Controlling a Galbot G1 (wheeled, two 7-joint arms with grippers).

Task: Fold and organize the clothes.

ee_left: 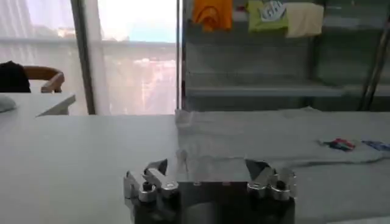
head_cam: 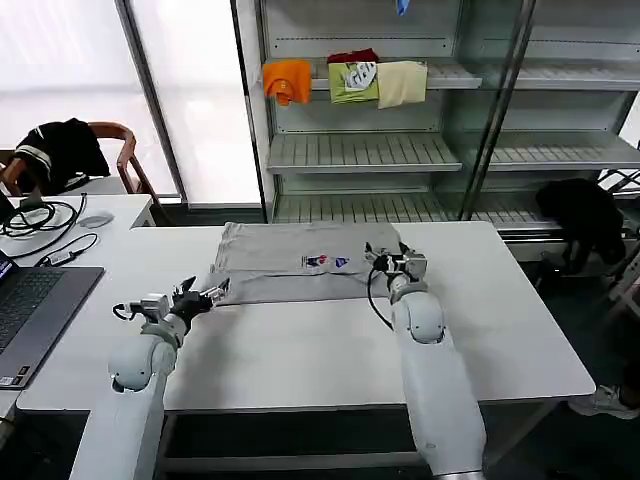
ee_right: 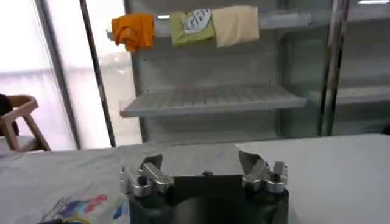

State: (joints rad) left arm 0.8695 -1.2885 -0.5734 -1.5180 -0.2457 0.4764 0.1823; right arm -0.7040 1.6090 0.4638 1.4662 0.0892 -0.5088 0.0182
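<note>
- Your left gripper (head_cam: 212, 296) sits at the shirt's (head_cam: 290, 262) near left corner, fingers apart, nothing clamped yet.
- Your right gripper (head_cam: 388, 262) hovers above the shirt's right edge, fingers also spread, holding nothing.
- The shirt lies flat at the table's far edge, partly folded, its long axis running left to right across your front; the chest print (head_cam: 327, 262) faces up.
- Risk, as I judge it: close on one layer only and the fold will drag open; uneven lifts could skew the shirt.
</note>
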